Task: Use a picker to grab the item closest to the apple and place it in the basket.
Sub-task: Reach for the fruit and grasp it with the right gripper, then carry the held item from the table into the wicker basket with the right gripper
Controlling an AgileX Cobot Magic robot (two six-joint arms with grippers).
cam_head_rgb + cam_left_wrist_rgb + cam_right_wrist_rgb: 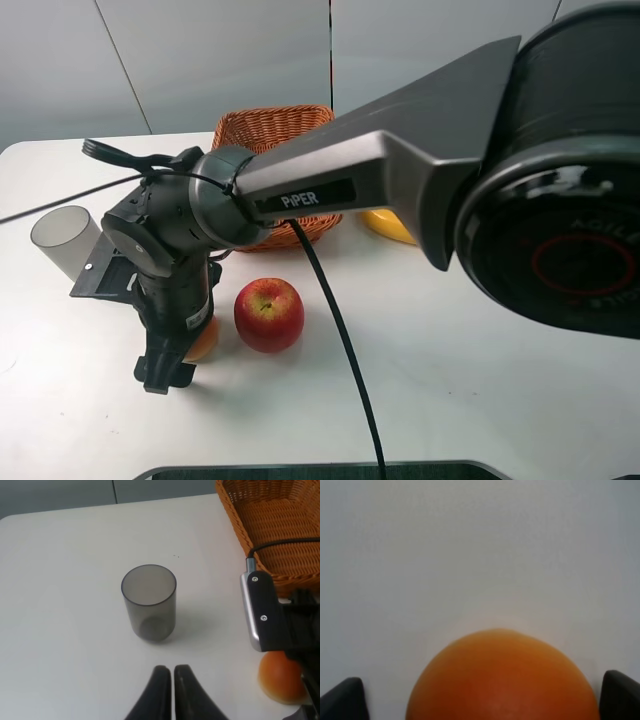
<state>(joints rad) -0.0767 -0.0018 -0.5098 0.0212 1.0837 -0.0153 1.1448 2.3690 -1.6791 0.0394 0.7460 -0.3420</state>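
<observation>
Between the tips of the right pincer [167, 372] sat the orange [502, 680], tucked under the wrist and just beside the apple [268, 314], so that was my pick for closest item. Jaws were apart, one tip on each side of the fruit. I'd stay at this height and close slowly so it can't roll off. Basket [272, 130] waited near, behind the pincer. Left pincer [173, 690] was closed on nothing.
</observation>
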